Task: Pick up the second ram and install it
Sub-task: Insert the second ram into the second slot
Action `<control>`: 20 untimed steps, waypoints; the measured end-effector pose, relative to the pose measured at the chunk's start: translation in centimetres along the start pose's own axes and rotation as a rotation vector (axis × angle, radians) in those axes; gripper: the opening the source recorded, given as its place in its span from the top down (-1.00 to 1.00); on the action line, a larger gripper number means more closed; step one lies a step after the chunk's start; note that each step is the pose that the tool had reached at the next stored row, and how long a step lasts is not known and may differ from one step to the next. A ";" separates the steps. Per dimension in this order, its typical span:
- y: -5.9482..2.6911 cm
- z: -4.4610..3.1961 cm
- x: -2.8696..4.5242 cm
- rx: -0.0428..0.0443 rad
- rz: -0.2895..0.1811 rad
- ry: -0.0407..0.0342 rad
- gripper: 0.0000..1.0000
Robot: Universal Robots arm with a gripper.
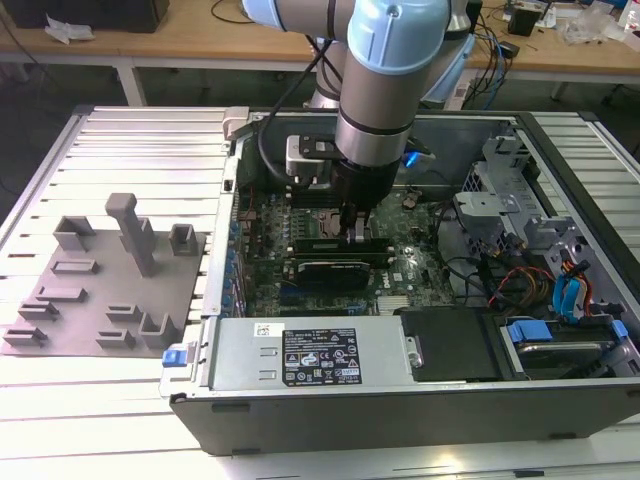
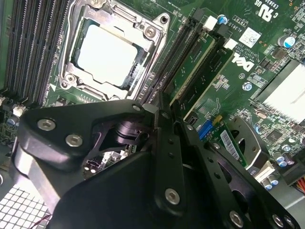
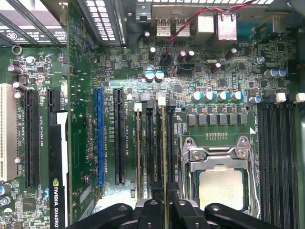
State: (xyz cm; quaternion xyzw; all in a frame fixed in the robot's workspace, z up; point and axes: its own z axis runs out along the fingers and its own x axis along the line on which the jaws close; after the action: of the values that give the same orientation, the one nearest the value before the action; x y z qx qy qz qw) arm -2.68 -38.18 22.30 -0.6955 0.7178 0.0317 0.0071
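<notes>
claw (image 3: 163,204): 1, inside the open computer case (image 1: 400,400), over the memory slots beside the processor socket (image 3: 220,183), fingers pinching the second ram (image 3: 164,157) | second ram: 1, on edge in a slot just beside the socket | installed ram (image 3: 138,152): 1, two slots farther from the socket | grey fixture plate (image 1: 110,290): 1, on the desk (image 1: 120,150), well apart from the socket

The gripper (image 2: 164,112) hides part of the second ram (image 2: 193,67), and the arm (image 1: 385,90) is cut off.
</notes>
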 end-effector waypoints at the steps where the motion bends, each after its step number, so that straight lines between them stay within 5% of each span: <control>1: 0.00 0.02 0.00 0.0000 0.000 0.0000 0.77; 14: -0.09 0.66 0.00 0.0003 0.000 -0.0003 0.77; 16: -0.08 0.66 0.01 -0.0001 0.000 0.0000 0.62; 19: -0.05 -0.03 -0.03 -0.0001 0.000 0.0000 0.62; 20: -0.02 -0.93 -0.12 0.0000 0.000 0.0020 0.62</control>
State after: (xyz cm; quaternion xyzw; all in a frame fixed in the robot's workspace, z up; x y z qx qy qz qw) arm -2.62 -38.11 23.23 -0.6955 0.7178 0.0310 0.0064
